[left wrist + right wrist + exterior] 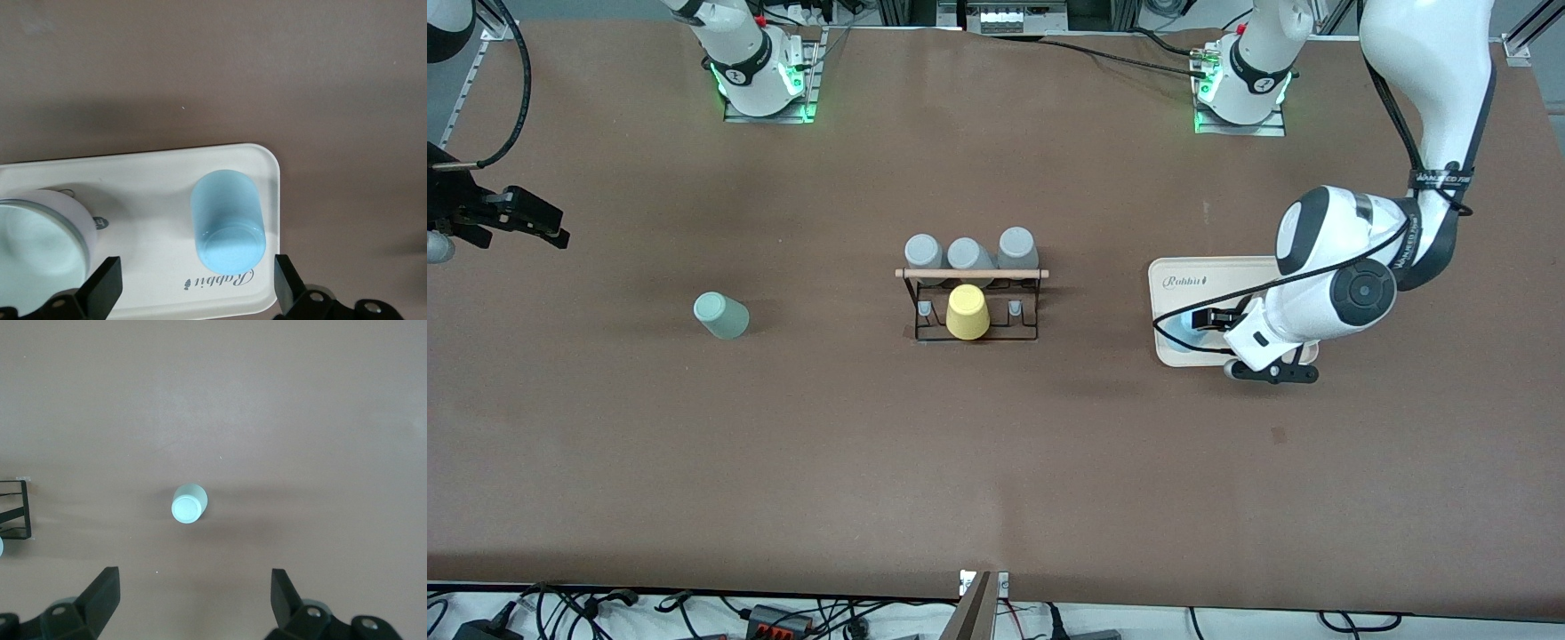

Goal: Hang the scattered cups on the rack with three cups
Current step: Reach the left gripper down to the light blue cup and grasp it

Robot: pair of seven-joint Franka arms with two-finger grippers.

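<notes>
The light blue cup rests on a cream tray toward the left arm's end of the table. My left gripper hangs open just above it, and nothing is between its fingers. The pale mint cup stands mouth down on the bare table toward the right arm's end. My right gripper hovers open high over that end, with the mint cup below and ahead of it. The black wire rack stands mid-table.
Three grey cups hang along the rack's wooden rod. A yellow cup sits on a front peg. A white round container shares the tray with the blue cup, hidden under the left arm in the front view.
</notes>
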